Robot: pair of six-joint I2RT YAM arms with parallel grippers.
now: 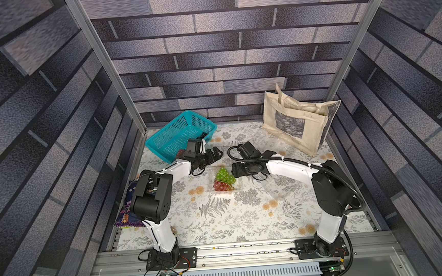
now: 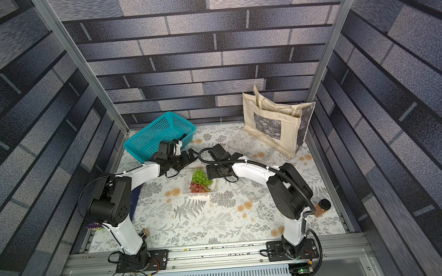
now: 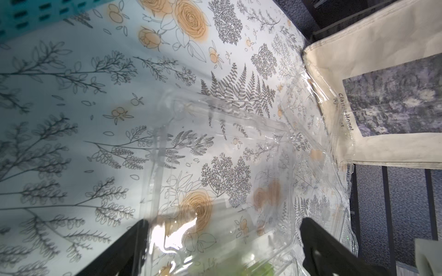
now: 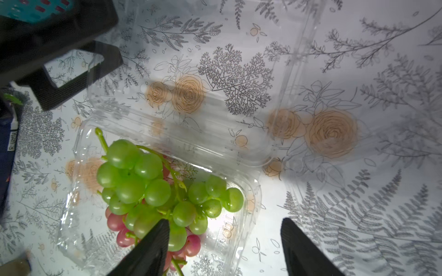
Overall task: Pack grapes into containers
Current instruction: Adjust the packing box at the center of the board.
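Observation:
A clear container (image 1: 238, 186) (image 2: 214, 188) lies open at mid-table in both top views. In it a green bunch of grapes (image 1: 224, 175) (image 4: 134, 176) rests on a red bunch (image 1: 220, 185) (image 4: 191, 246). My right gripper (image 1: 235, 169) (image 4: 226, 220) is open just above the container's right rim (image 4: 253, 191), holding nothing, with one finger over the grapes. My left gripper (image 1: 217, 153) (image 3: 223, 222) is open beyond the container. Its fingers stand on either side of the raised clear lid (image 3: 215, 143). A dark red bunch (image 1: 181, 153) shows in the basket, half hidden by the left arm.
The teal basket (image 1: 177, 136) sits at the back left and a beige tote bag (image 1: 296, 120) at the back right. One empty clear container (image 1: 279, 190) lies under the right arm, another (image 3: 318, 143) against the bag. A brown bottle (image 2: 322, 207) stands at the right edge.

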